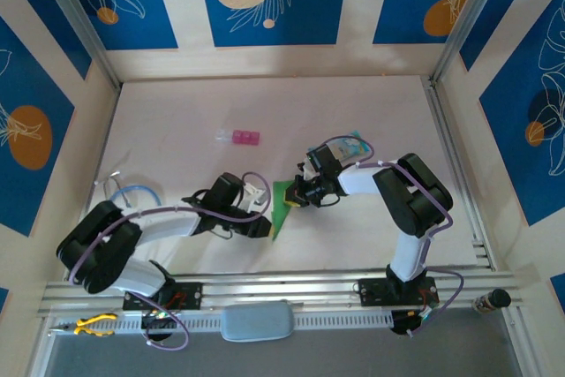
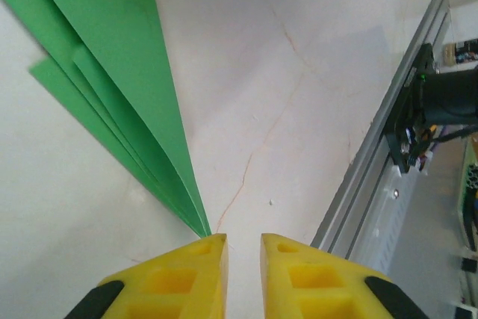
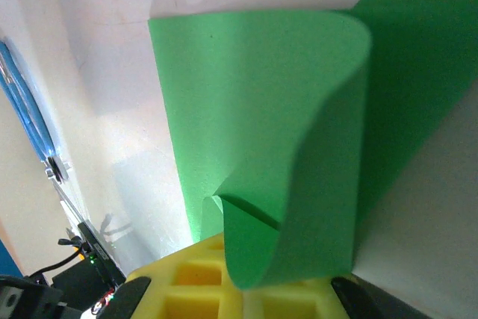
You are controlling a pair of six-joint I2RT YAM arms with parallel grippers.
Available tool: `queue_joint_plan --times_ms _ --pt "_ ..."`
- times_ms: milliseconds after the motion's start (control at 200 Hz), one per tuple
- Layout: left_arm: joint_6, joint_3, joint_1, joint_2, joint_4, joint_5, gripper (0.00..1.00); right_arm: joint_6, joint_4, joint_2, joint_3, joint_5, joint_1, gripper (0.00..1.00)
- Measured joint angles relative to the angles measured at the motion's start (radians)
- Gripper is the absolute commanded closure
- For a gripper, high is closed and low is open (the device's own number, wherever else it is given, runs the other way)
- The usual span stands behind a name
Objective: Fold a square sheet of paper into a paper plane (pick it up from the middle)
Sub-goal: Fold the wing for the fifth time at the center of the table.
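Now, on the white counter (image 1: 177, 121), the bright green folded sheet of paper (image 1: 281, 205) tapers from 12 toward 6 o'clock. My right gripper (image 1: 300, 192) pinches its wide end. My left gripper (image 2: 243, 243), slightly parted and empty, has the point just ahead at 11 o'clock.
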Motion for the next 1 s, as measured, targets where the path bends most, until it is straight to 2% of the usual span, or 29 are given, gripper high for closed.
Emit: queue_joint_plan --times_ms 115,235,400,565,996 --pt "-0.029 0.022 0.002 -0.008 -0.002 -0.027 0.94 0.007 0.006 0.0 0.0 0.002 0.0 0.98" --pt "-0.087 0.098 0.002 0.067 0.034 -0.017 1.0 0.011 0.008 0.0 0.0 0.005 0.0 0.98" --pt "-0.161 0.16 -0.005 0.19 0.129 -0.012 1.0 0.014 0.011 0.0 0.0 0.009 0.0 0.98" --pt "-0.199 0.163 -0.027 0.266 0.154 -0.017 1.0 0.019 0.011 0.0 0.0 0.01 0.001 0.98" --pt "-0.24 0.098 -0.047 0.314 0.245 -0.019 1.0 0.022 0.011 0.0 0.0 0.012 0.001 0.98"
